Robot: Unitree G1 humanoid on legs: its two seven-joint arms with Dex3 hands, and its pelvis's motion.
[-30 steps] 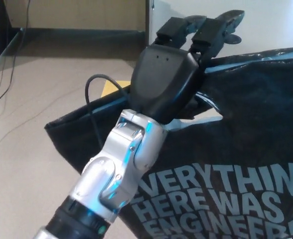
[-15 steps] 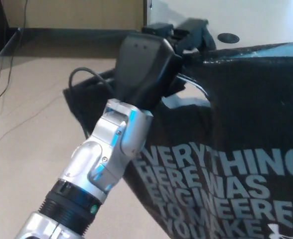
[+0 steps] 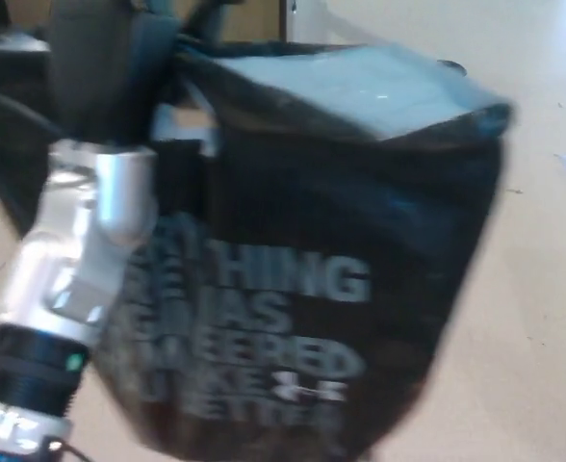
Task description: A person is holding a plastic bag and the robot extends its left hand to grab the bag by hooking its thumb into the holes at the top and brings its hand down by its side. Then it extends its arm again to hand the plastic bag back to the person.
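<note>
On my feed the left hand sits at the upper left corner of the head view, its black casing running up past the top edge. The picture is smeared with motion blur, and the fingers are cut off or hidden against the dark material, so I cannot tell whether they are closed on anything or spread apart. What I can see is that the hand's black body lies right against the top left edge of the plastic bag, touching or overlapping it there.

Below the hand, the silver wrist slants down toward the lower left, ending in a black collar with a small green light near the bottom edge.

The bag fills most of the middle of the view. It is black and glossy, with pale block lettering across its front face; the blur leaves only fragments readable, such as "HING" on the upper line. Its top catches a pale bluish sheen. The bag's left side runs just beside the wrist, and its lower edge reaches almost to the bottom of the frame.

Around the bag I see light tan floor, open on the right side, with a dark baseboard strip far up top. The right hand does not show anywhere on my screen.
</note>
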